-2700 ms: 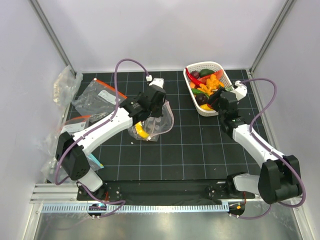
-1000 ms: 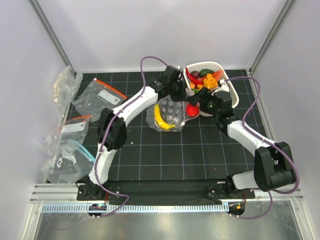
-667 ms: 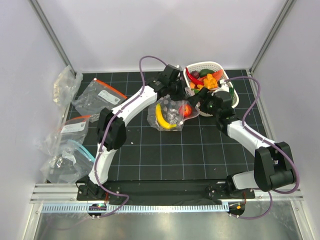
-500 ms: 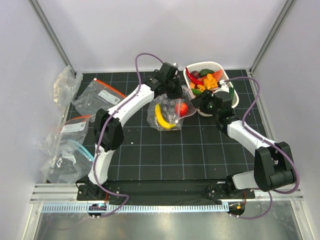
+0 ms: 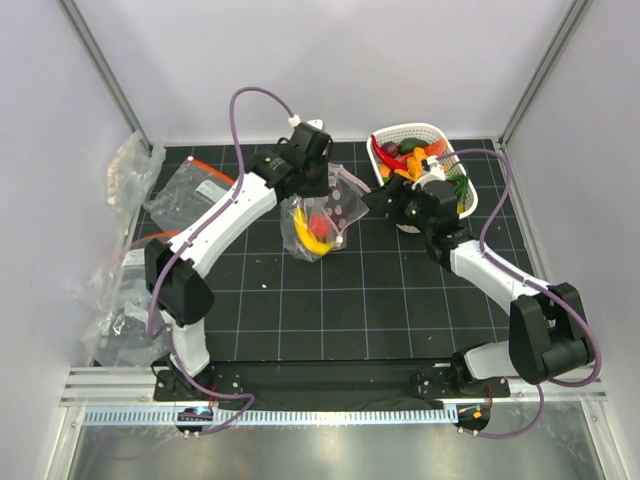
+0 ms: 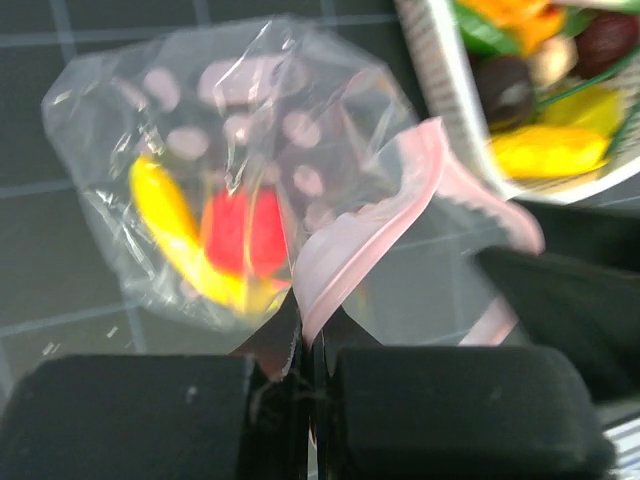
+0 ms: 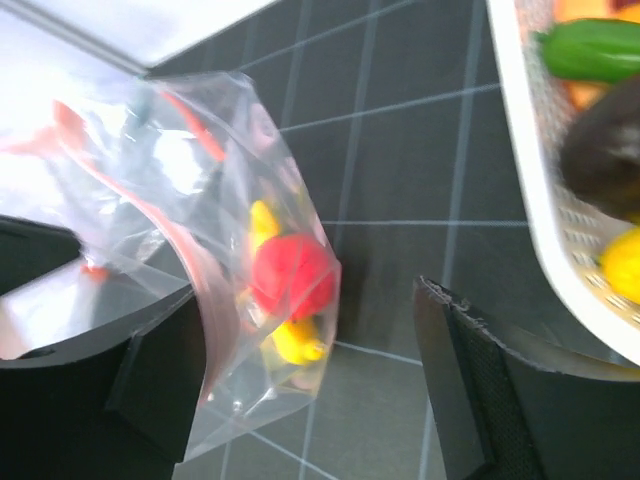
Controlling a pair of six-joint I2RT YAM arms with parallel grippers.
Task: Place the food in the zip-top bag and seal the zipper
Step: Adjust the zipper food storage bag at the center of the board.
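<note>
The zip-top bag (image 5: 322,213) hangs by its mouth left of the basket, with a yellow banana (image 6: 165,222) and a red fruit (image 6: 245,232) inside. My left gripper (image 6: 307,345) is shut on the pale pink zipper (image 6: 375,225); from above, that left gripper (image 5: 316,186) is over the bag. My right gripper (image 7: 315,320) stands open, the bag (image 7: 240,250) with the red fruit (image 7: 292,275) sagging against its left finger; overhead, the right gripper (image 5: 377,200) sits between bag and basket. The rest of the food (image 5: 425,160) lies in the white basket (image 5: 405,130).
Clear bags with orange-red strips (image 5: 195,185) (image 5: 150,250) and crumpled clear plastic (image 5: 128,170) (image 5: 125,320) lie along the left side. The white basket's rim (image 7: 535,200) is close on the right of my right gripper. Metal frame posts stand at both back corners.
The red fruit went from the right gripper into the bag beside the banana. My left arm then drew the bag leftward, away from the basket, and lifted it so it hangs.
</note>
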